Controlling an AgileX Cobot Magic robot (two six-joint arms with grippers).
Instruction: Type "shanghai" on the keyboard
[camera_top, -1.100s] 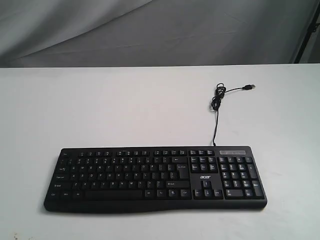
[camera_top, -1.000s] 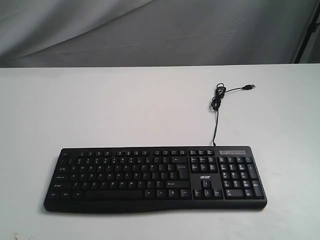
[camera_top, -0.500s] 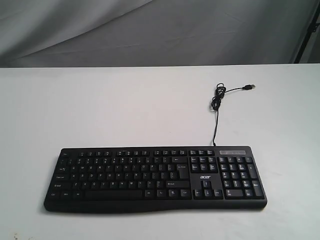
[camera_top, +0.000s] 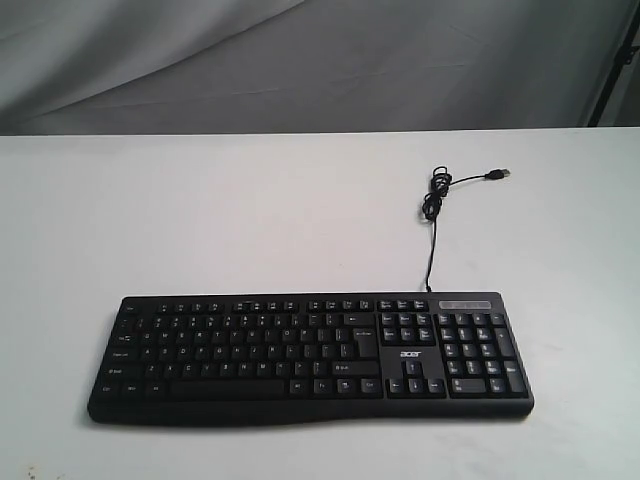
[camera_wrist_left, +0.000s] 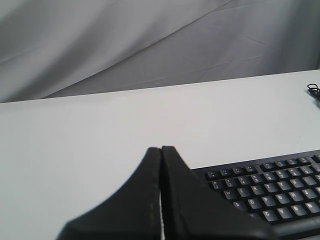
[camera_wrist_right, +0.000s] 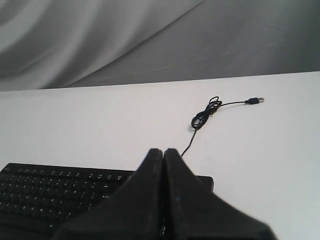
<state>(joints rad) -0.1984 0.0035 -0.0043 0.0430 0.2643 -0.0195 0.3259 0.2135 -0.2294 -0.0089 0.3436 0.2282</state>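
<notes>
The black keyboard (camera_top: 310, 355) lies flat near the front of the white table (camera_top: 200, 210), with its number pad at the right. Its thin black cable (camera_top: 433, 205) runs back to a small coil and a loose USB plug (camera_top: 496, 175). Neither arm shows in the exterior view. In the left wrist view my left gripper (camera_wrist_left: 161, 149) is shut with nothing held, its tips over the table beside the keyboard (camera_wrist_left: 265, 182) at its left end. In the right wrist view my right gripper (camera_wrist_right: 163, 151) is shut and empty, over the keyboard (camera_wrist_right: 50, 192) towards its right end.
A grey cloth backdrop (camera_top: 320, 60) hangs behind the table's far edge. A dark stand or pole (camera_top: 615, 60) rises at the far right. The coiled cable (camera_wrist_right: 202, 117) lies on the table beyond the keyboard's right part.
</notes>
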